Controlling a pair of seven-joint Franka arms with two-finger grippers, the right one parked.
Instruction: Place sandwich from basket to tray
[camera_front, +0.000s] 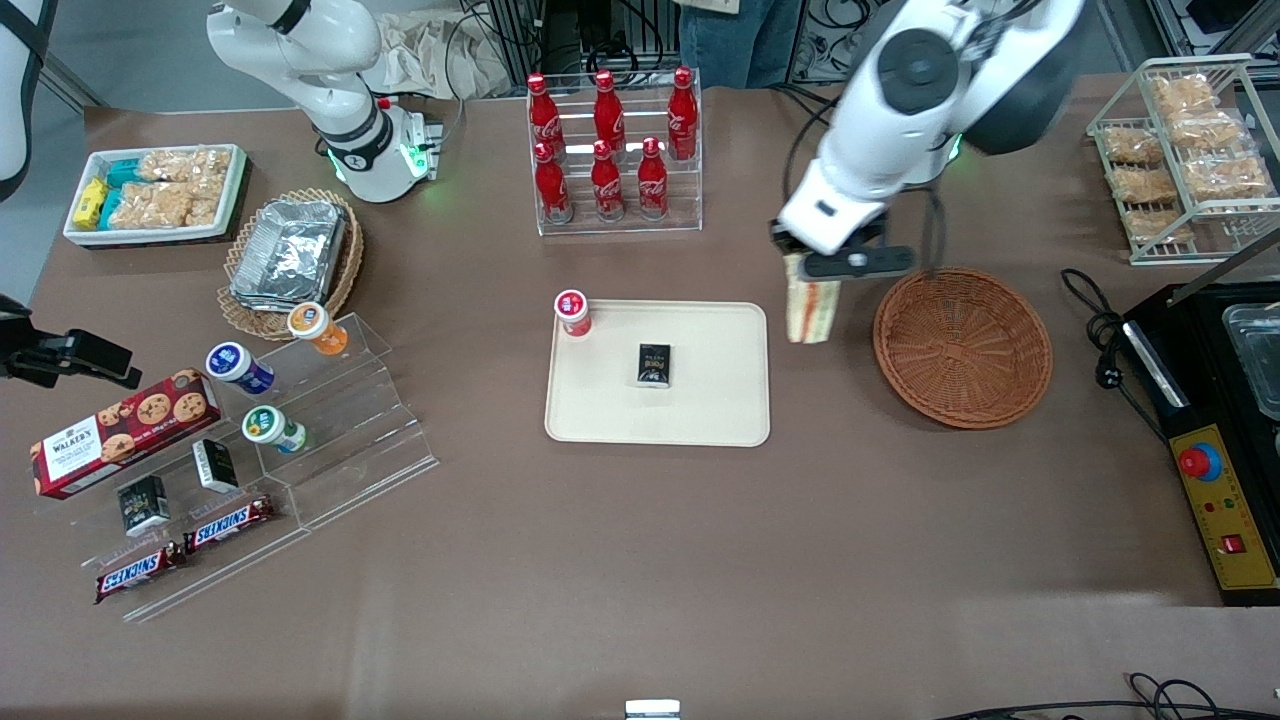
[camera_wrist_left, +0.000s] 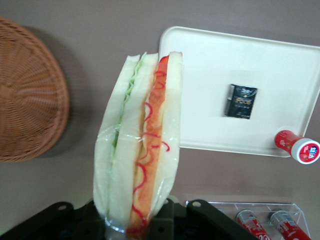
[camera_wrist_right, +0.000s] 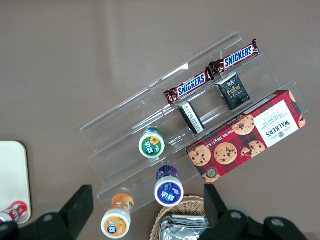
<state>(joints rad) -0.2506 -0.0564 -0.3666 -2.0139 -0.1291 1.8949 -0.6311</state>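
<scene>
The gripper (camera_front: 812, 272), fingers pinching the sandwich (camera_front: 812, 310), hangs between basket (camera_front: 962, 346) and tray (camera_front: 720, 400), fingertips hidden.

You have the gripper (camera_front: 812, 266) above the matt brown table (camera_front: 640, 560) between basket and tray, its black matt fingers (camera_wrist_left: 165, 220) clamped on the sandwich (camera_wrist_left: 140, 150), which is wrapped in clear, glossy plastic film over soft pale bread. Your basket (camera_front: 962, 345) is rough reddish-brown woven wicker, while the tray (camera_front: 700, 415) looks like smooth, faintly satin cream plastic. On the tray you see a small glossy black packet (camera_front: 654, 364) and, at its corner, a shiny red plastic tub (camera_front: 572, 311) with a white lid.
</scene>
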